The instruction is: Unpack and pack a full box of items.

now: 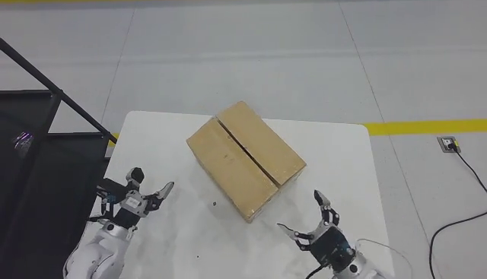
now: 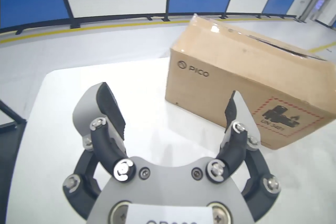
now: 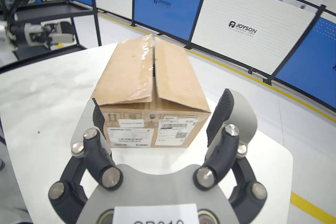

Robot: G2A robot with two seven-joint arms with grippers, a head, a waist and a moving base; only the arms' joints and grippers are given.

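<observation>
A: Where are the tools?

B: The left tool (image 1: 152,182) is at the near-left edge of the bench (image 1: 167,142), and the right tool (image 1: 299,212) is by the near-right corner. Both are spread wide and hold nothing. There is room to move between them.

A: And the box?

B: The box (image 1: 243,157) stands mid-bench with its flaps down, apart from both tools. Its long axis and top seam run from near right to far left. A short labelled end faces the right tool. There is more room to its left, and its far corner comes close to the far edge.

Bare table (image 1: 167,226) around box (image 1: 245,159)
</observation>
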